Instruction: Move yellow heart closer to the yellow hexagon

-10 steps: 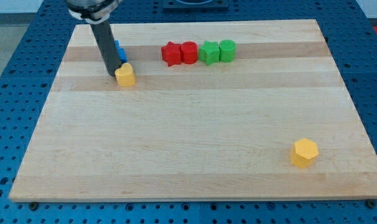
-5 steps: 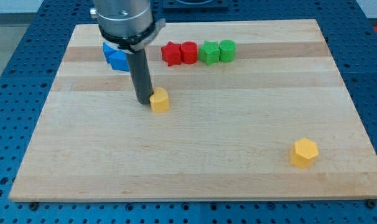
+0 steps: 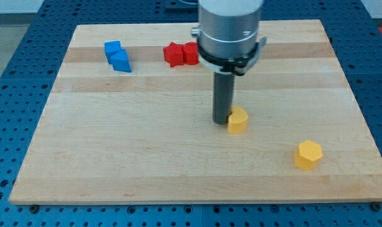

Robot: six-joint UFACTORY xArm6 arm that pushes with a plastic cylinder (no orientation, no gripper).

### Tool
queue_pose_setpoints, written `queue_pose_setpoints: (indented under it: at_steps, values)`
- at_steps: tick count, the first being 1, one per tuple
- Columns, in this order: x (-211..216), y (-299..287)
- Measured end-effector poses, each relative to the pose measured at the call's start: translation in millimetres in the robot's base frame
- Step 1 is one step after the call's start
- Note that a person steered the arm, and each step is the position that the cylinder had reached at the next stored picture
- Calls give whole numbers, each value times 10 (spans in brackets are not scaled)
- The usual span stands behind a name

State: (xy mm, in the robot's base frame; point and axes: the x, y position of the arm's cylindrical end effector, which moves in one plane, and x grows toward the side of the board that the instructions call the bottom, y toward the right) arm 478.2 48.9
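Note:
The yellow heart (image 3: 238, 120) lies on the wooden board right of centre. My tip (image 3: 221, 121) stands on the board touching the heart's left side. The yellow hexagon (image 3: 308, 154) lies at the lower right of the board, apart from the heart, down and to the view's right of it.
Two blue blocks (image 3: 117, 56) sit close together at the upper left. Two red blocks (image 3: 181, 53) sit side by side at the top middle, the right one partly behind the arm's body (image 3: 229, 28). The green blocks are hidden behind the arm. The board's edge (image 3: 197, 200) runs along the bottom.
My tip has pushed the yellow heart from the upper left across the board, down and to the right, toward the yellow hexagon. The arm now covers the green blocks.

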Motion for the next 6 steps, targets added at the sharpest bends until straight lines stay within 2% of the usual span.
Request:
queue_pose_setpoints:
  at_steps: [3,6]
  values:
    - [4,807]
    - [133,870]
